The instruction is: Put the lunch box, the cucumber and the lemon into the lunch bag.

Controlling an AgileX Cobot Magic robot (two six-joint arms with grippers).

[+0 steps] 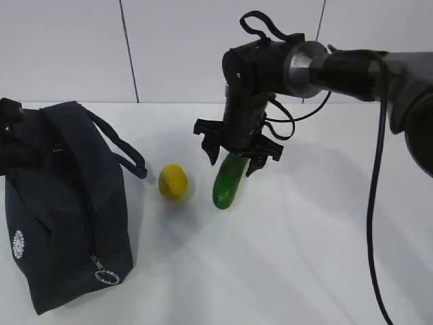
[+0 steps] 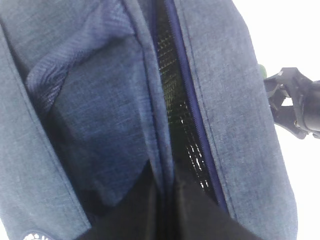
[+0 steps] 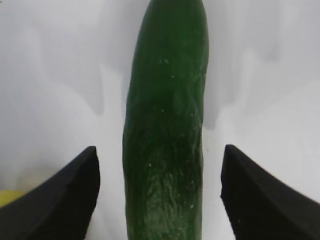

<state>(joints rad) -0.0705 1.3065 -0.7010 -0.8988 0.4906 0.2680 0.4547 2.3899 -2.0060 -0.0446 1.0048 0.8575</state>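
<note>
Lying lengthwise between wide-open right jaws, cucumber (image 3: 165, 130) untouched, left jaws closed at lunch bag (image 1: 61, 203)

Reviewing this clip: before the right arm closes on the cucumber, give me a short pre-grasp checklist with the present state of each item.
1. Right gripper jaws open wide: ok.
2. The cucumber centred between the jaws, a gap on each side in the right wrist view: ok.
3. The lemon apart from the cucumber, outside the closing path: ok.
4. The lunch bag zipper parted, dark lining showing in the left wrist view: ok; whether the slot is wide enough for the cucumber: cannot tell.
5. Left gripper holding the bag open: ok; its jaws are closed on the bag's edge.
6. The lunch box already in the bag: cannot tell; not visible in any view.
</note>
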